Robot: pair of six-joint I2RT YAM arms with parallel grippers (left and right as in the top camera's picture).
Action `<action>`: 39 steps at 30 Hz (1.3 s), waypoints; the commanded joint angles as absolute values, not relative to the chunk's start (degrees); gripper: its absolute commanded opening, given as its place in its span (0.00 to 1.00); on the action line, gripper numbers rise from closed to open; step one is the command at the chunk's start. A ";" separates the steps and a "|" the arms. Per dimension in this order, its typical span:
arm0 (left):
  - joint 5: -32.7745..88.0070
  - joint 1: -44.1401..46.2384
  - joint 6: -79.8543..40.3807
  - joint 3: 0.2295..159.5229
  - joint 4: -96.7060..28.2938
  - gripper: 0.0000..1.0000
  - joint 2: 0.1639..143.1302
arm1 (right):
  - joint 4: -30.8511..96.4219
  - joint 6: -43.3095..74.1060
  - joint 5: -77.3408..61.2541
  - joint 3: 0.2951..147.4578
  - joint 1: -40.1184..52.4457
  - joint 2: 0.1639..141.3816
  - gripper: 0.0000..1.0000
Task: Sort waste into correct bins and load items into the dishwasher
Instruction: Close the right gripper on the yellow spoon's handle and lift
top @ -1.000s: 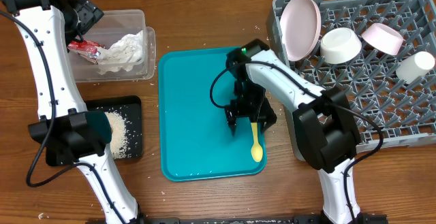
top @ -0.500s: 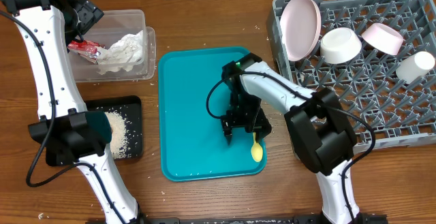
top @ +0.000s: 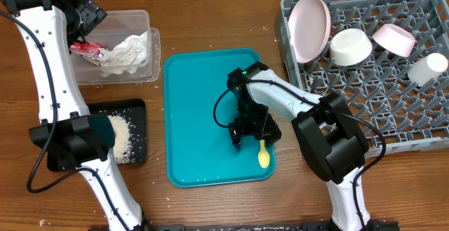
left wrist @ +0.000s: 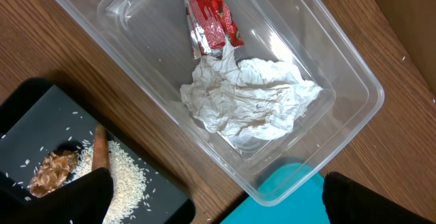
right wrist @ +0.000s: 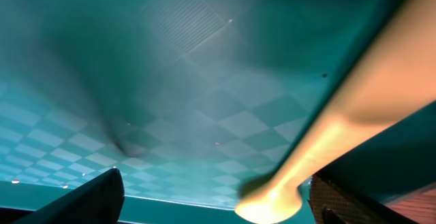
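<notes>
Roughly fore-aft: spoon (top: 263, 154), bowl end frontward

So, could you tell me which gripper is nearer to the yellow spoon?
Right. The right gripper sits over the spoon on the teal tray, fingers either side; the left gripper hovers far off above the clear tub.

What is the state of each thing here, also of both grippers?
Plate, on edge in rack.
Bowl, in rack.
Dish, tilted in rack.
Cup, on its side in rack.
Spoon, flat on teal tray.
Napkin, crumpled, in tub.
Wrapper, in tub.
Rice, loose in black tray.
Stick, in black tray.
Lump, in black tray.
Left gripper, open, empty.
Right gripper, open, over spoon.
</notes>
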State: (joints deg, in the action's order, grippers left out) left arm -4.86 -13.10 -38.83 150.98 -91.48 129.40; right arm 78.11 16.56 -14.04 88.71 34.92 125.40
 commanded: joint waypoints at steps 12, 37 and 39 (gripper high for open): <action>-4.62 -12.62 -38.96 150.74 -91.44 1.00 129.78 | 68.93 16.56 -3.51 87.81 35.29 124.40 0.53; -4.62 -12.62 -38.96 150.74 -91.44 1.00 129.78 | 67.99 25.36 -1.78 87.72 35.24 124.40 0.24; -4.62 -12.62 -38.96 150.74 -91.44 1.00 129.78 | 68.23 25.34 -1.78 87.88 35.18 124.40 0.21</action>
State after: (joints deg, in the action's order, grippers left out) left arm -4.86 -13.10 -38.83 150.98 -91.48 129.40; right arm 68.60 24.84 -3.07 88.71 34.98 123.04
